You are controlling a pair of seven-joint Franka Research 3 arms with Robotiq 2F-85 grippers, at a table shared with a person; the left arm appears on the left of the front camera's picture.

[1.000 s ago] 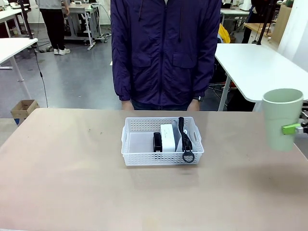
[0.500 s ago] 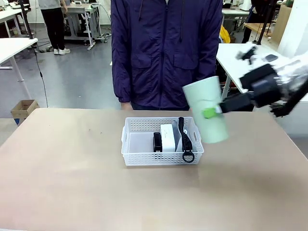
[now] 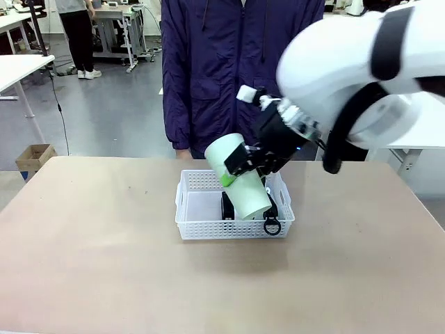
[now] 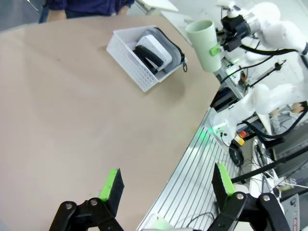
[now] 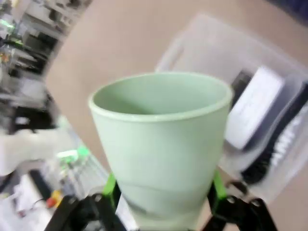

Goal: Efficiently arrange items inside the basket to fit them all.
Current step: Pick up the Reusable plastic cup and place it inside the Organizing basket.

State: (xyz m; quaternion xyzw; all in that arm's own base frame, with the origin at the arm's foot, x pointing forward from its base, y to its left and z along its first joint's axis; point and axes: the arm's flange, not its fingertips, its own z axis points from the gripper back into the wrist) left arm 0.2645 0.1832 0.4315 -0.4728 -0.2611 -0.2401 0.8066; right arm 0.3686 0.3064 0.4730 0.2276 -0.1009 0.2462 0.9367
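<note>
**Cup hanging over the basket, right arm has it**

From where I'm sitting at the controls, the right gripper (image 3: 240,169) is pinching the pale green cup (image 3: 240,179) by its sides, green pads on either flank. In the right wrist view you can see the cup (image 5: 161,144) wedged between the two fingers (image 5: 111,188), mouth pointing toward the camera. In the front view the cup is tilted, rim up and toward the robot's left, base down over the middle of the white lattice basket (image 3: 201,226). I can't tell whether the base is touching anything in there.

The basket sits in the middle of the tan table (image 3: 90,264), right in front of the person in the dark purple jacket (image 3: 229,69) at the far edge. Inside: the black stapler (image 3: 227,206) peeks out just left of the cup, and the black strap (image 3: 271,221) of the grey pouch loops over the near right rim. The left wrist view shows the white box (image 4: 155,46) lying next to the stapler, with the pouch (image 4: 172,45) on its other side. The left half of the basket floor looks bare.

The left gripper (image 4: 166,185) is well away from all this, hovering over the near table edge, jaws spread wide with nothing between them.
</note>
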